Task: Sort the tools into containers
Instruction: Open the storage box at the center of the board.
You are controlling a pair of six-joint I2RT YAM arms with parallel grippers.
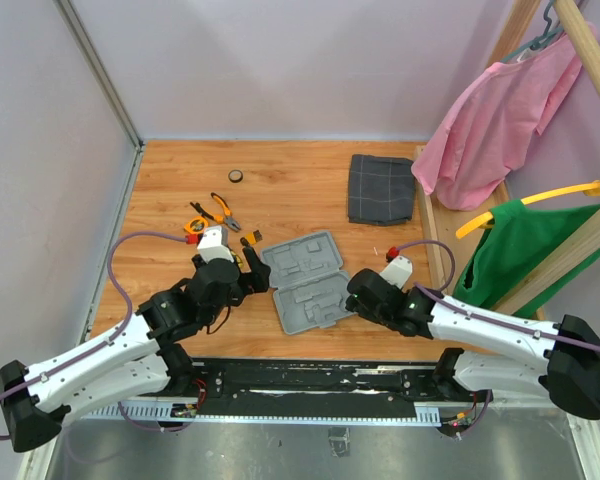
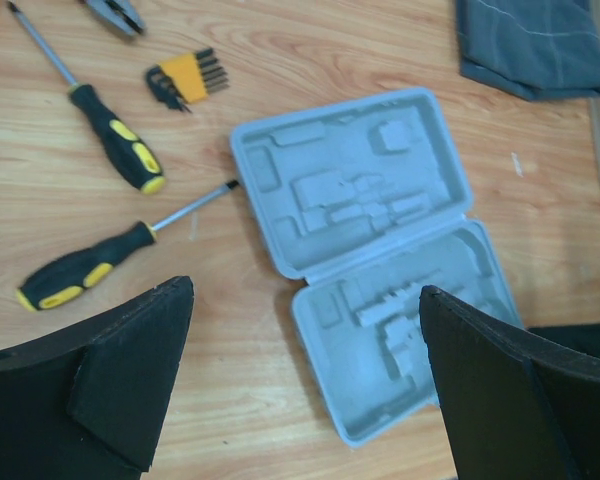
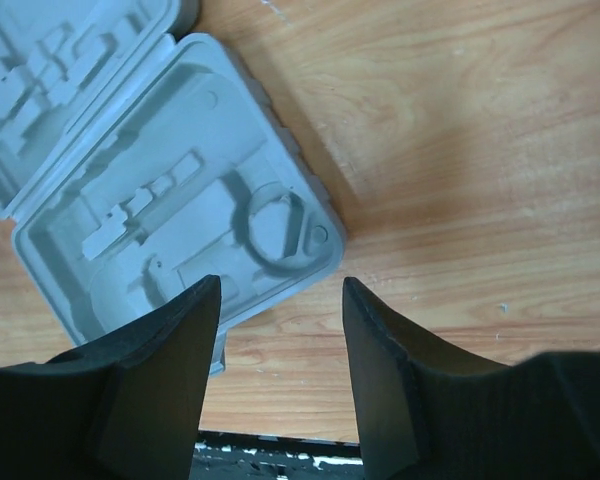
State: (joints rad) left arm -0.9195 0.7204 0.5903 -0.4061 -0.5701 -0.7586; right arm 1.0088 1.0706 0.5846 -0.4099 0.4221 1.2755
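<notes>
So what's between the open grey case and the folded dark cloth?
Nothing but bare wooden table lies between the case and the cloth; the top view shows it, and the left wrist view agrees.

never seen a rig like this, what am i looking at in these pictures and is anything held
Two robot arms are bolted at the near edge of a wooden table. The overhead picture looks down from behind them; the other two come from a camera on each wrist, the dark shapes being its fingers. An open grey tool case lies between the arms. Left of it lie two screwdrivers, a hex key set and pliers; a folded cloth lies further back. The left end effector and right end effector both stand open, holding nothing.
</notes>
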